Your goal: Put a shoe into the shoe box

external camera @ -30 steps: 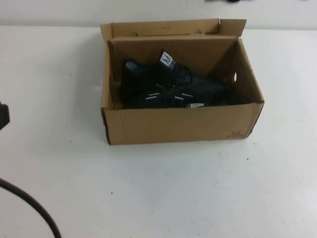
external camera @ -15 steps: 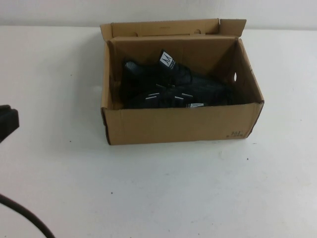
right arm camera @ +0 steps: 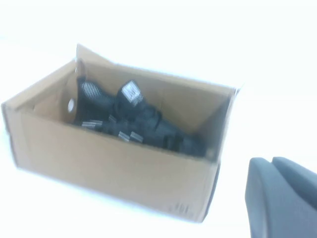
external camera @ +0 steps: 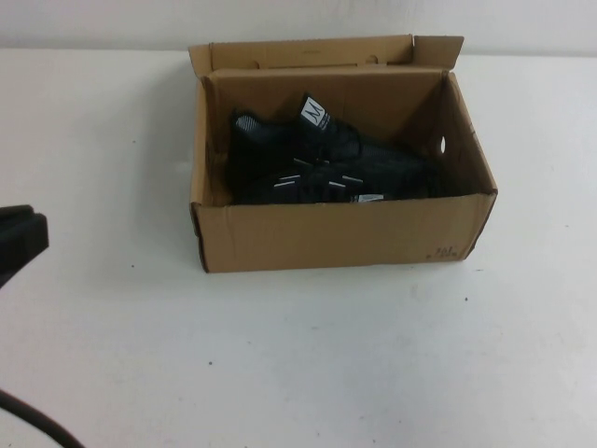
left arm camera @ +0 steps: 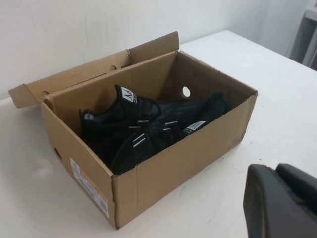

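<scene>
The shoe box sits on the white bench, a little toward the far side and near the middle from left to right. Its lid flap stands open along the far edge, and a small round hole shows in its right wall.

The shoe lies inside the shoe box, its white tongue label pointing up and its silver-white dashes catching light on the side. A second black sneaker lies in the box with it, on the near side; the 2 overlap so closely that I cannot tell exactly where one ends and the other begins.

My left gripper hangs at the far left edge of the high view, well apart from the box, over bare bench. Its fingers are pressed together and hold nothing. A dark cable curves across the near left corner.

My right gripper shows only in its own wrist view, as a grey bulk off the box's printed corner and apart from the cardboard. It too is closed on nothing.
</scene>
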{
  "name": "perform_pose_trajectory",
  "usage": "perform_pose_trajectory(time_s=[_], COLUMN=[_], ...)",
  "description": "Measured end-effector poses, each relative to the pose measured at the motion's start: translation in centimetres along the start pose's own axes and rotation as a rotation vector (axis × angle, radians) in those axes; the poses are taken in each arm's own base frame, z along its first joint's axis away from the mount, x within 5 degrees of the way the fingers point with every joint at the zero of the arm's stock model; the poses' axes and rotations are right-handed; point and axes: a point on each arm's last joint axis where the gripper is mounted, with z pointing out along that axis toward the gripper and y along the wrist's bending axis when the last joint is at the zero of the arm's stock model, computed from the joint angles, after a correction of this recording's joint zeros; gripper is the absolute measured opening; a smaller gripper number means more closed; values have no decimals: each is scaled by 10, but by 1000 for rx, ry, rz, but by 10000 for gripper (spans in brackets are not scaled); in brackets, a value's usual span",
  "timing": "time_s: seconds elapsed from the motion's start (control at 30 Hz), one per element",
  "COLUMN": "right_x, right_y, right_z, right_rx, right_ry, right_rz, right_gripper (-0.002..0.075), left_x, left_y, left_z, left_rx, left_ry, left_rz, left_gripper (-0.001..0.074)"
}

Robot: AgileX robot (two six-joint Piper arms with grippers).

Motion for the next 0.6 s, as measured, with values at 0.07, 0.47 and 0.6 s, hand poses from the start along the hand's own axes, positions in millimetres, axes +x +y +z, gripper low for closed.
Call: perform_pose_trajectory(time_s=[0.07,0.47,0.6], right_x=[17,32,32], right_y=[1,1,1], right_z=[-2,-2,-2], right_rx=[-6,2,1], right_ry=[18,7,7], right_rz=[21,36,40], right_gripper=[-16,-16,-16], left_x=[0,0,0], left_y=[0,0,0], left_z=[0,0,0], left_rx=[2,5,5], left_ry=[0,0,0], left_rz=[1,-1,-1], left_gripper=[-1,-1,-1])
